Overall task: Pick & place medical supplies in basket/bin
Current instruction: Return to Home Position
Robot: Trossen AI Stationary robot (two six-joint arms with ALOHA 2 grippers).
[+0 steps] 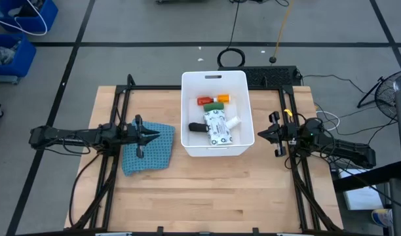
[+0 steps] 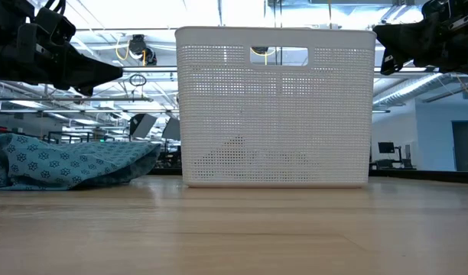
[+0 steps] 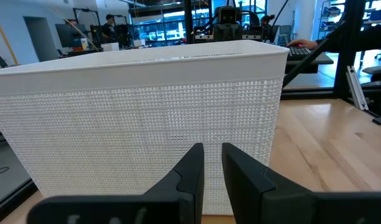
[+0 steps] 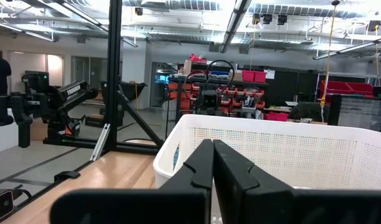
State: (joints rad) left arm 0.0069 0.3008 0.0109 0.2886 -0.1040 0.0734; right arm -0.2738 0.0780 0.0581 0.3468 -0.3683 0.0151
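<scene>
The white bin [image 1: 187, 111] stands at the middle of the table, its handle slot [image 1: 213, 77] at the far end. Inside lie the medical supplies: a white printed packet [image 1: 217, 128], a white roll [image 1: 232, 122], a green block [image 1: 213, 105], a black block [image 1: 196, 127], a red bottle [image 1: 204, 100] and an orange bottle [image 1: 223, 98]. My left gripper [image 1: 170, 133] hovers level left of the bin, its fingers [image 3: 193, 163] a narrow gap apart with nothing between them. My right gripper [image 1: 258, 134] hovers right of the bin, shut and empty [image 4: 213, 146].
A blue-teal cloth [image 1: 148, 154] lies crumpled on the table under my left gripper. Black frame rails [image 1: 115, 131] run along both sides of the table. Blue crates [image 1: 17, 33] stand on the floor at the far left. The wood in front of the bin is bare.
</scene>
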